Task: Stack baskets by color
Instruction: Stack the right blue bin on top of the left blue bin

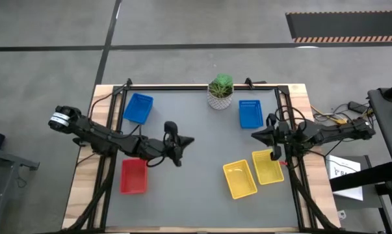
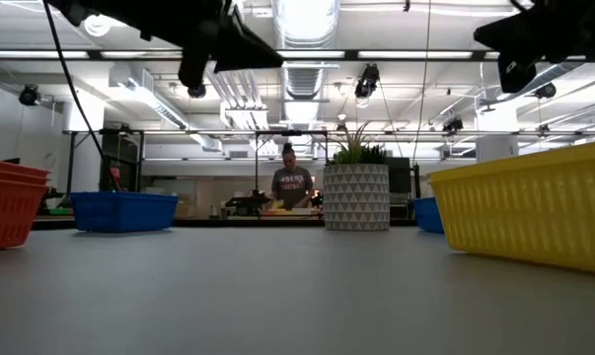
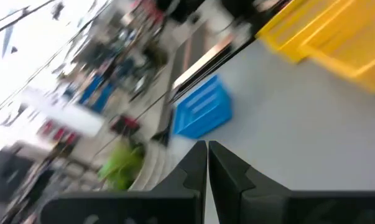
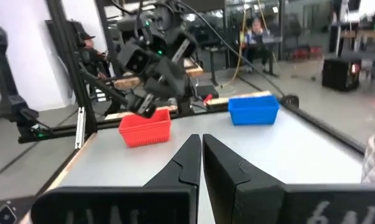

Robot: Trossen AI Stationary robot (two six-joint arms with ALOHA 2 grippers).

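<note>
On the grey mat a red basket [image 1: 133,175] sits near left; in the low view it [image 2: 6,202] shows two rims, one above the other. One blue basket [image 1: 138,107] rests far left, another [image 1: 249,114] far right. Two yellow baskets [image 1: 240,179] [image 1: 268,166] lie side by side near right. My left gripper [image 1: 189,139] hangs shut above the mat's middle, holding nothing, its fingers [image 3: 207,149] pointing toward the right blue basket [image 3: 203,112]. My right gripper [image 1: 255,134] is shut and empty above the right side, facing the red basket [image 4: 145,127].
A white patterned pot with a green plant [image 1: 220,92] stands at the far middle of the mat. Black frame rails run along the left and right edges of the table [image 1: 104,97]. Bare mat lies between the red and yellow baskets. A person [image 2: 292,182] stands in the room behind.
</note>
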